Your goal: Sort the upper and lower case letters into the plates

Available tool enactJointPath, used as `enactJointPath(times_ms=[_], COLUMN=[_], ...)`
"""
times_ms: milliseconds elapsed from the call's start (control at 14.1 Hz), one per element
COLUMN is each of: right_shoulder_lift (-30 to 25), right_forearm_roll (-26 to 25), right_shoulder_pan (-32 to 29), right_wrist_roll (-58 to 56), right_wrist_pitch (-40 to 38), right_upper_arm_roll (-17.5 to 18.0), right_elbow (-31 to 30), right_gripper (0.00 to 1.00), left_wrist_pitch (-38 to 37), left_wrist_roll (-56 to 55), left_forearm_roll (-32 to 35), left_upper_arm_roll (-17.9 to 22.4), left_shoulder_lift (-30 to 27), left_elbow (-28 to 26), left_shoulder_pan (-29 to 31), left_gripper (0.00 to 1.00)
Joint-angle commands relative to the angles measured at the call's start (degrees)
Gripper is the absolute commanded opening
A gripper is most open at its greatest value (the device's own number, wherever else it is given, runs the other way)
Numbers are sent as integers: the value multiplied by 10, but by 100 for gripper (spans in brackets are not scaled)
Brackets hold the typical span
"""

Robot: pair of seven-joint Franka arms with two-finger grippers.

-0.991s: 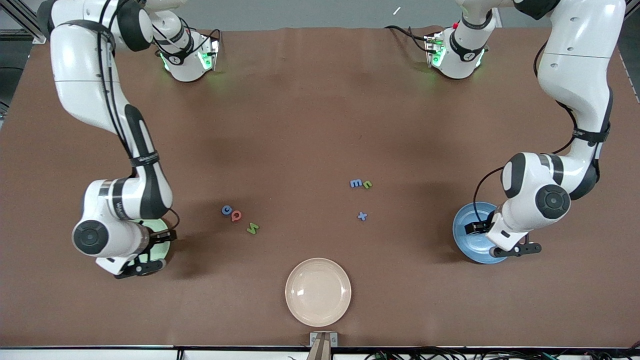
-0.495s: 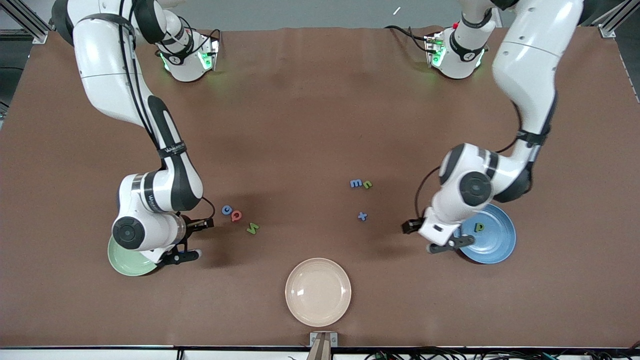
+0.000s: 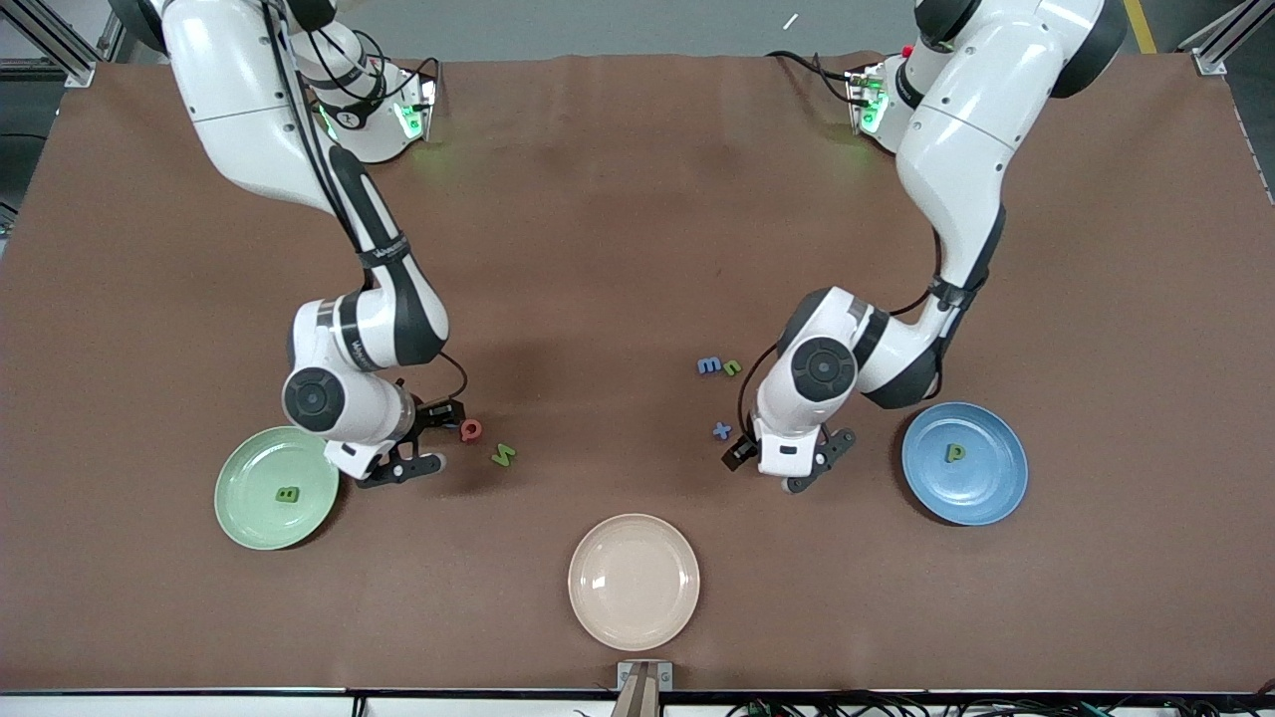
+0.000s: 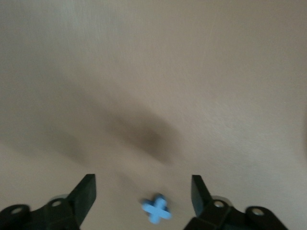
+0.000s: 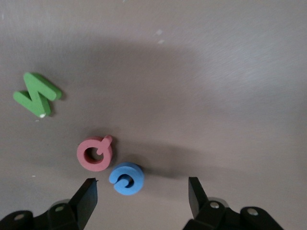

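A: Letters first. Where do they lie?

B: Six are loose on the table (image 3: 618, 229). A blue x (image 4: 156, 209) sits under the left gripper (image 4: 144, 191), between its spread fingers. A blue e (image 5: 126, 179) sits between the right gripper's (image 5: 142, 191) fingers, which are also apart and empty. A red Q (image 5: 95, 153) touches the e on the side toward the left arm's end. A green N (image 5: 36, 94) lies well apart from that pair, nearer the front camera. A blue m (image 3: 709, 365) and a green n (image 3: 732, 367) lie side by side, farther from the camera than the x.

A: And the plates?

B: The green plate (image 3: 249, 518) is close by the right gripper, at that arm's end, with a green B (image 3: 288, 494) in it. The blue plate (image 3: 981, 498) is near the left gripper, with a green p (image 3: 954, 454) in it. A beige plate (image 3: 634, 581) stands empty at the table's near edge.

A: So capitals go green, small letters blue. What does this step need?

B: In my judgement, both arms are lining up picks. The left has it easy: the x stands alone, so centre over it and come straight down. The right must take care, since the Q crowds the e. A finger should land clear of the Q, not on it, or both letters will slide. The e looks lower-case, so it probably belongs across the table.
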Motion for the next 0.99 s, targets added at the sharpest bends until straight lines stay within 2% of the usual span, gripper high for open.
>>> enactJointPath(times_ms=[0, 354, 708, 920], right_shoulder_lift=[-24, -20, -19, -14], right_forearm_roll=[10, 10, 17, 18], right_shoulder_pan=[10, 11, 21, 24], right_wrist_roll=[3, 3, 3, 3], right_wrist_pitch=[24, 28, 38, 51], right_upper_arm_roll=[-3, -3, -3, -3], right_elbow=[-43, -48, -49, -48], right_gripper=[87, 85, 79, 79], left_wrist_pitch=[-4, -4, -10, -10], left_wrist_roll=[-75, -92, -87, -86], left_forearm_roll=[-1, -15, -6, -6], left_upper_arm_roll=[5, 5, 6, 6], left_shoulder_lift=[30, 39, 44, 44], left_elbow=[41, 39, 38, 38], left_shoulder_pan=[-26, -28, -31, -34], left_gripper=[80, 70, 67, 59])
